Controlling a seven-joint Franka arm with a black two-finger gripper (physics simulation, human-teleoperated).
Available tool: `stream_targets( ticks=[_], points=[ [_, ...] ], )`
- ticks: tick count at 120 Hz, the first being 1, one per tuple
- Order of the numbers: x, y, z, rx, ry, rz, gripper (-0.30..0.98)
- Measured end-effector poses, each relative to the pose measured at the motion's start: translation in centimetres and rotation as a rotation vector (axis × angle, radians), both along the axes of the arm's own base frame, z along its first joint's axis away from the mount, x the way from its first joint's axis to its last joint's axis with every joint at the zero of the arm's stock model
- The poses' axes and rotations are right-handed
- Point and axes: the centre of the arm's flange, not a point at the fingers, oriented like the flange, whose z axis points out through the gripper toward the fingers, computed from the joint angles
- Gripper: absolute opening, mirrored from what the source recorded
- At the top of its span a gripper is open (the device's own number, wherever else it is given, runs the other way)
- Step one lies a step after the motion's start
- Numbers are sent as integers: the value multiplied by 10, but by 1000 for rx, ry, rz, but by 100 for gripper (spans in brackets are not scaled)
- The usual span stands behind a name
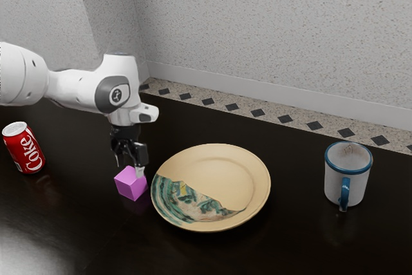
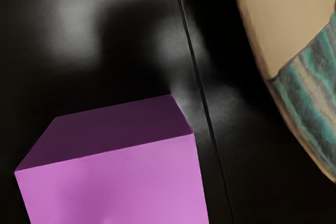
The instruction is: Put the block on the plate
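Observation:
In the exterior view my gripper [image 1: 129, 166] points down at the pink block [image 1: 131, 185], its two fingers spread apart. One fingertip overlaps the block's upper corner in this view; the other ends near its top edge on the far side. The block rests on the dark table, just beside the plate [image 1: 251, 181], which is cream with a green painted patch. The wrist view has the block [image 2: 115, 182] large and close under my hand, with the plate's rim [image 2: 262, 59] a short gap away from it.
A red Coke can [image 1: 24, 149] stands at the exterior view's left on the dark table [image 1: 290, 243]. Toward the exterior view's right, beyond the plate, is a white mug [image 1: 341, 181] with a blue rim and handle. A speckled wall rises behind the table.

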Motion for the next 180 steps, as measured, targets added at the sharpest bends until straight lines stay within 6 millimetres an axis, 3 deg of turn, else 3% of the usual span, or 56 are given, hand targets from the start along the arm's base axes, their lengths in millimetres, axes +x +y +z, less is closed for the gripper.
stream_targets(
  ticks=[24,62,88,116,128,147,166,180],
  points=[
    [3,20,-25,14,-21,86,69],
    [-6,23,-49,28,-52,146,68],
    [-8,23,-53,35,-77,166,47],
    [-4,24,-49,54,-101,168,39],
    [-3,25,-41,68,-118,160,39],
    [2,10,-4,78,-183,134,38],
    [12,-34,38,74,-267,67,37],
    [17,-70,52,61,-302,15,37]
  ],
)
